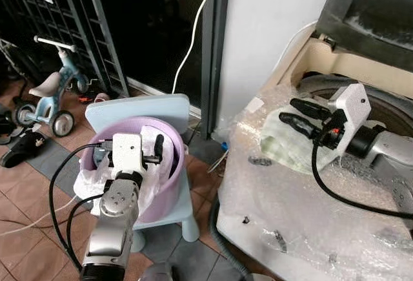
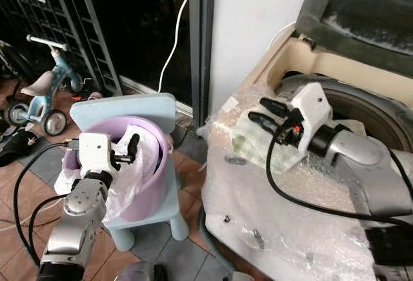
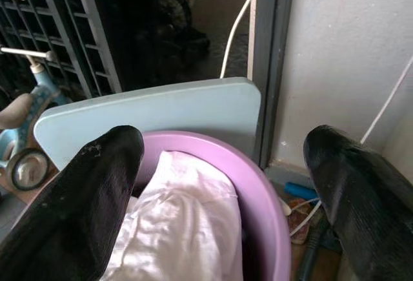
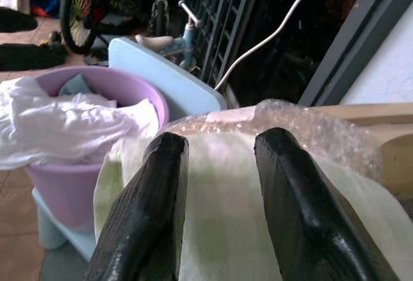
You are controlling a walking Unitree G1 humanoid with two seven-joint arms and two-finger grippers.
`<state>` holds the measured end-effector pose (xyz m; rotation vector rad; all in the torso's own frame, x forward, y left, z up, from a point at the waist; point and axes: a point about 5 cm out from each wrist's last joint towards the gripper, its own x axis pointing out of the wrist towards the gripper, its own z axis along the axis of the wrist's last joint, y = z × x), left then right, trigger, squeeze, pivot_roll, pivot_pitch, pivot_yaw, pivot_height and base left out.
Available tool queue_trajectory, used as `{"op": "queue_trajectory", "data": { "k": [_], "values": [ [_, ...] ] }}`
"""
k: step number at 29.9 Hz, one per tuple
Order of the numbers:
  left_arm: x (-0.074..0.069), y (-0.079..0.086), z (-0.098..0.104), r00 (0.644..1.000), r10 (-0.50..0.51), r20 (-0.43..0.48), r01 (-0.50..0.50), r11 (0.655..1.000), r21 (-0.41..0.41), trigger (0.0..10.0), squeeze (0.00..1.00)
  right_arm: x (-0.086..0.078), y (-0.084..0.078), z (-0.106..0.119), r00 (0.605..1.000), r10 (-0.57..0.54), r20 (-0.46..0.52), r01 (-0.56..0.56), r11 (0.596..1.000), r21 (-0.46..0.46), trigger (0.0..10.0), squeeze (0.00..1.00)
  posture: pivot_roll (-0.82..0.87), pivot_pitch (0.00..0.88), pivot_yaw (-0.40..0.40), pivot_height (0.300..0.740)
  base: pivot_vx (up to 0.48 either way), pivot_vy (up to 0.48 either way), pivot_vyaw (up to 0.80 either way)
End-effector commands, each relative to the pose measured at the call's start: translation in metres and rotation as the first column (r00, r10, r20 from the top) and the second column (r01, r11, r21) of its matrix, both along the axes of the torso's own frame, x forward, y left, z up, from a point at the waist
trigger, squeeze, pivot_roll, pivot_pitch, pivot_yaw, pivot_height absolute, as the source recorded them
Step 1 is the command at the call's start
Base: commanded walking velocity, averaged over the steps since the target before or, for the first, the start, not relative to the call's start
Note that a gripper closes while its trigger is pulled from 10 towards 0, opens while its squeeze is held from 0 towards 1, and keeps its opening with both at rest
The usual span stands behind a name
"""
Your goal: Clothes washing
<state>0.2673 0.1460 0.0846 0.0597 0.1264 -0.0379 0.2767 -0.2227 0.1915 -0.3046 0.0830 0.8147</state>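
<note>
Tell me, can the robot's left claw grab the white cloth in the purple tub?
Probably yes. The left claw hangs open right above the white cloth in the round purple plastic tub, with nothing between them.

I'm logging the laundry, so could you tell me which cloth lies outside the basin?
The pale green cloth, lying on the washer's bubble-wrapped top under the right gripper; the white clothes sit in the purple basin.

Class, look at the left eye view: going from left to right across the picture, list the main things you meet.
Child's tricycle → purple basin of white laundry on the light blue chair, left gripper over it → pale green cloth → right gripper → washing machine.
</note>
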Motion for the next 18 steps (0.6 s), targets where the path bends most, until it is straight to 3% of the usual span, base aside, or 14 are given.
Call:
{"op": "queue_trajectory", "data": {
  "k": [1, 2, 3, 4, 5, 6, 7, 8, 15, 16, 17, 18],
  "values": [
    [0.001, 0.0, 0.002, 1.0, -0.01, 0.008, 0.01, 1.0, 0.009, 10.0, 0.0, -0.003, -0.001, -0.001, 0.999, 0.032, -0.023, -0.033, 0.999, -0.043, 10.0, 1.0, -0.07, 0.0, 0.033, 0.74, 0.0, 0.0, 0.0],
    [0.001, 0.0, 0.002, 1.0, -0.01, 0.008, 0.01, 1.0, 0.009, 10.0, 0.0, -0.002, -0.003, -0.005, 0.999, 0.017, -0.036, -0.02, 0.998, -0.067, 10.0, 1.0, -0.07, 0.0, 0.033, 0.74, 0.0, 0.0, 0.0],
    [0.001, 0.0, 0.002, 1.0, -0.009, 0.007, 0.009, 1.0, 0.009, 10.0, 0.0, 0.0, -0.007, -0.015, 0.999, -0.02, -0.041, 0.014, 0.991, -0.133, 4.1, 1.0, -0.07, 0.0, 0.034, 0.74, 0.0, 0.0, 0.0],
    [0.001, 0.0, 0.002, 1.0, -0.008, 0.007, 0.008, 1.0, 0.009, 10.0, 0.0, 0.001, -0.009, -0.019, 0.999, -0.035, -0.037, 0.029, 0.985, -0.169, 4.1, 1.0, -0.07, 0.0, 0.034, 0.74, 0.0, 0.0, 0.0],
    [0.001, 0.0, 0.002, 1.0, -0.007, 0.007, 0.007, 1.0, 0.009, 10.0, 0.0, 0.003, -0.013, -0.024, 0.997, -0.062, -0.04, 0.053, 0.977, -0.206, 0.0, 0.82, -0.07, 0.0, 0.034, 0.74, 0.0, 0.0, 0.0],
    [0.001, 0.0, 0.002, 1.0, -0.006, 0.007, 0.006, 1.0, 0.01, 10.0, 0.0, 0.005, -0.018, -0.035, 0.993, -0.109, -0.053, 0.092, 0.959, -0.268, 0.0, 0.26, -0.07, 0.0, 0.034, 0.74, 0.0, 0.0, 0.0],
    [0.001, 0.0, 0.002, 1.0, -0.006, 0.007, 0.006, 1.0, 0.01, 10.0, 0.0, 0.005, -0.018, -0.035, 0.993, -0.109, -0.053, 0.092, 0.959, -0.268, 0.0, 0.26, -0.07, 0.0, 0.034, 0.74, 0.0, 0.0, 0.0],
    [0.001, 0.0, 0.002, 1.0, -0.005, 0.007, 0.005, 1.0, 0.01, 10.0, 0.0, 0.006, -0.021, -0.043, 0.987, -0.146, -0.068, 0.119, 0.945, -0.305, 0.0, 0.0, -0.07, 0.0, 0.034, 0.74, 0.0, 0.0, 0.0],
    [0.001, -0.001, 0.001, 1.0, -0.005, 0.005, 0.005, 1.0, 0.009, 10.0, 0.0, 0.02, -0.029, -0.045, 0.961, -0.274, -0.037, 0.247, 0.911, -0.33, 0.0, 0.0, -0.07, 0.0, 0.032, 0.74, 0.0, 0.0, 0.0],
    [0.001, -0.001, 0.001, 1.0, -0.005, 0.004, 0.005, 1.0, 0.009, 10.0, 0.0, 0.027, -0.035, -0.043, 0.94, -0.341, -0.004, 0.321, 0.889, -0.327, 0.0, 0.0, -0.07, 0.0, 0.032, 0.74, 0.0, 0.0, 0.0],
    [0.001, -0.001, 0.001, 1.0, -0.002, 0.004, 0.002, 1.0, 0.007, 10.0, 0.0, 0.04, -0.05, -0.038, 0.873, -0.487, 0.036, 0.476, 0.831, -0.287, 0.0, 0.0, -0.07, 0.0, 0.027, 0.74, 0.0, 0.0, 0.0],
    [0.001, -0.001, 0.001, 1.0, -0.001, 0.003, 0.001, 1.0, 0.006, 10.0, 0.0, 0.045, -0.058, -0.034, 0.826, -0.562, 0.044, 0.553, 0.792, -0.258, 0.0, 0.0, -0.07, 0.0, 0.027, 0.74, 0.0, 0.0, 0.0]
  ]
}}
